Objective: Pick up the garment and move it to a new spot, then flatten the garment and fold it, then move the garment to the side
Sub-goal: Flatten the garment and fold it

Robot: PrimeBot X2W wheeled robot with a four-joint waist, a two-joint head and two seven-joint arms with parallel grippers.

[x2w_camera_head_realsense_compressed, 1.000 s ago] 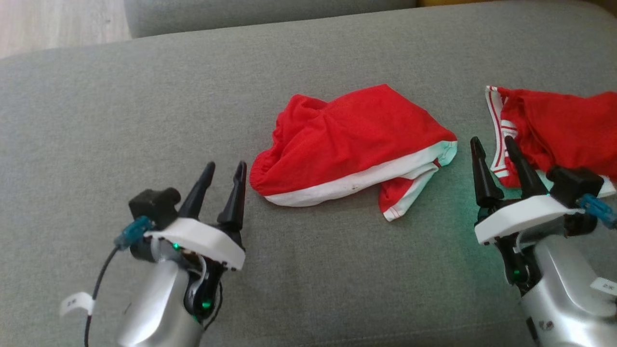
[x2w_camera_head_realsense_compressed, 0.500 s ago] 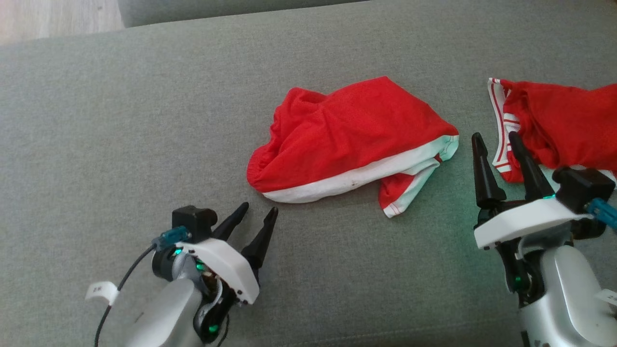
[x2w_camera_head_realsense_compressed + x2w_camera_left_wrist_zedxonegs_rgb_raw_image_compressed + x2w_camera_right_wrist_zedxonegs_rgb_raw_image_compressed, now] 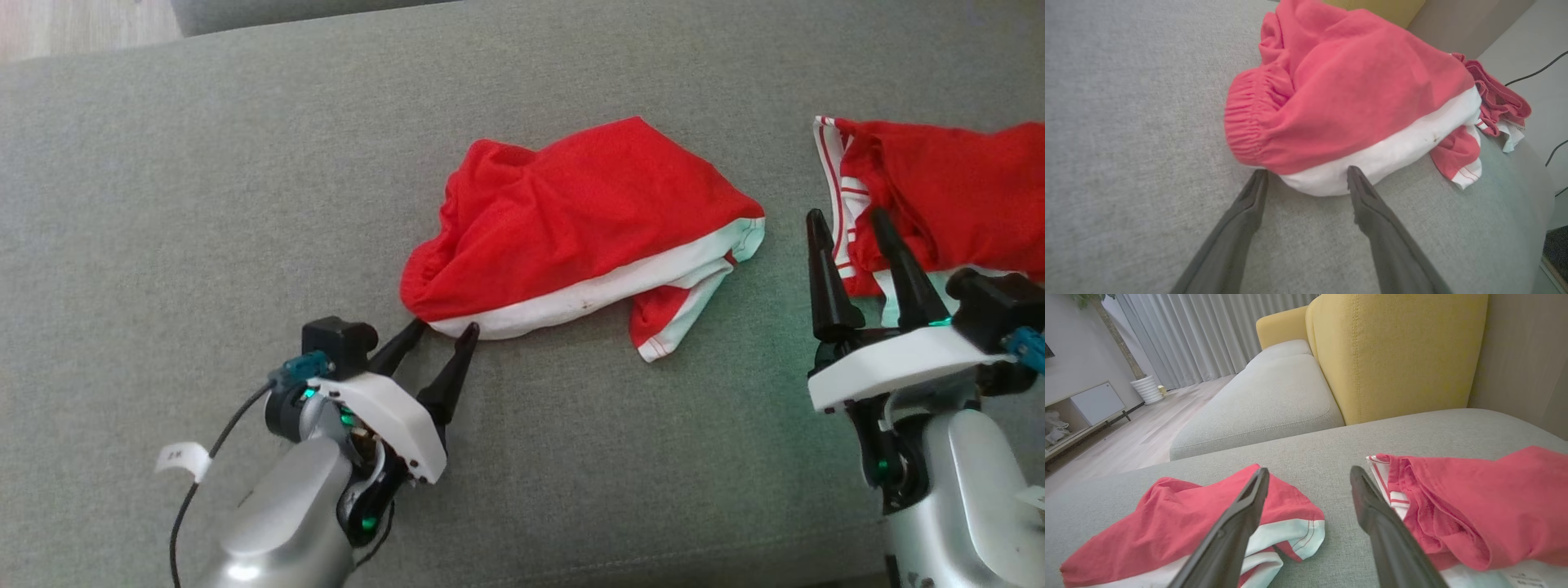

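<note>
pickup stage: left gripper [image 3: 446,327] fingers spread at the near white edge of the garment [image 3: 571,212], nothing pinched. next, close on that edge and lift. right gripper [image 3: 846,214] fingers spread, right of the garment.

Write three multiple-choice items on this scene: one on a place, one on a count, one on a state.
1. Where does the left gripper reach?
A. over the wooden floor
B. onto the yellow backrest
C. to the near edge of the middle garment

2. How many red-and-white garments lie on the grey sofa cushion?
A. one
B. two
C. three

3. How do the left gripper's jaws stand?
A. open, holding nothing
B. shut on cloth
C. shut on nothing

Answers:
1. C: in the left wrist view both fingertips flank the garment's white hem.
2. B: there is the middle garment, and the right-hand garment beyond the right gripper.
3. A: the tips stand apart and no cloth is pinched between them.
</note>
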